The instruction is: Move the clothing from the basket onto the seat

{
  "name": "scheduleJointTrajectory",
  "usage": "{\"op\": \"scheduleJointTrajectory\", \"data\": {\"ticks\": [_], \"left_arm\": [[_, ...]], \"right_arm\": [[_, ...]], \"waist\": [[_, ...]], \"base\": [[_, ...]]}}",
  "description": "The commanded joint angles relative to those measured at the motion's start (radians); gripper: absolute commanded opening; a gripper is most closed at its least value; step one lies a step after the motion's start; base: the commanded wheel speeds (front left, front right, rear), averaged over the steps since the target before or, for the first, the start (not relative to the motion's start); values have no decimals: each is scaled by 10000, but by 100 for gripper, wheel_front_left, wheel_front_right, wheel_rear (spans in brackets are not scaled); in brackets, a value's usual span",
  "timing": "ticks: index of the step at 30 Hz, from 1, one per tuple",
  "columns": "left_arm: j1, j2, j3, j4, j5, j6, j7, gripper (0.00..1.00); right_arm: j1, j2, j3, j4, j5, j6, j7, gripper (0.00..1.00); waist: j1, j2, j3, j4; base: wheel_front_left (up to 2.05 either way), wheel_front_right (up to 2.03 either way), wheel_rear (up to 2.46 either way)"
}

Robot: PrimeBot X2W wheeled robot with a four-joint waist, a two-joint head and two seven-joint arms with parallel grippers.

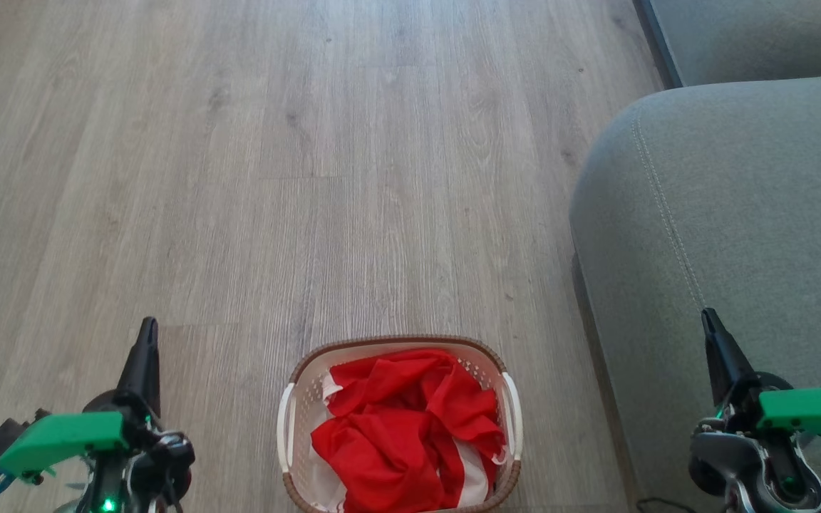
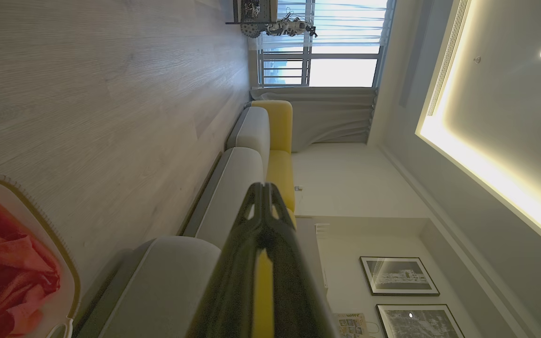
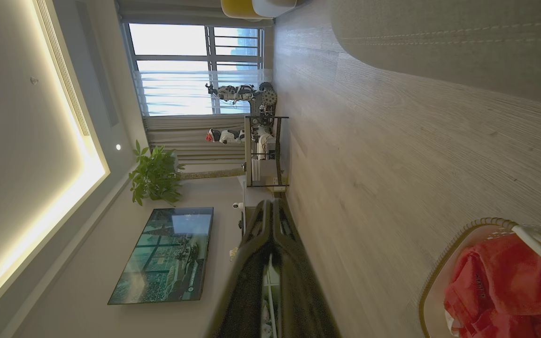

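Clothing point(image 1: 403, 420) bound for the wide grey seat point(image 1: 738, 214) lies heaped in the basket point(image 1: 396, 340) on the floor point(image 1: 239, 178) beside it, thin, soft and light I'd say, best pinched at its raised top fold, while the left fingers point(image 1: 144, 356) and right fingers point(image 1: 723, 360) hang clenched and empty.

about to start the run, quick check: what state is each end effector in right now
Left end effector: closed, holding nothing.
Right end effector: closed, holding nothing.
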Motion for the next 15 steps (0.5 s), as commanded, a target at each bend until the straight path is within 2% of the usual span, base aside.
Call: {"op": "scheduleJointTrajectory", "data": {"ticks": [1,15], "left_arm": [[-479,167,358,-278,-28,-65,75,0],[-479,167,358,-278,-28,-65,75,0]], "right_arm": [[-511,-100,169,-375,58,-2,41,0],[-511,-100,169,-375,58,-2,41,0]], "waist": [[0,-1,0,0],[0,-1,0,0]], "base": [[0,0,0],[0,0,0]]}}
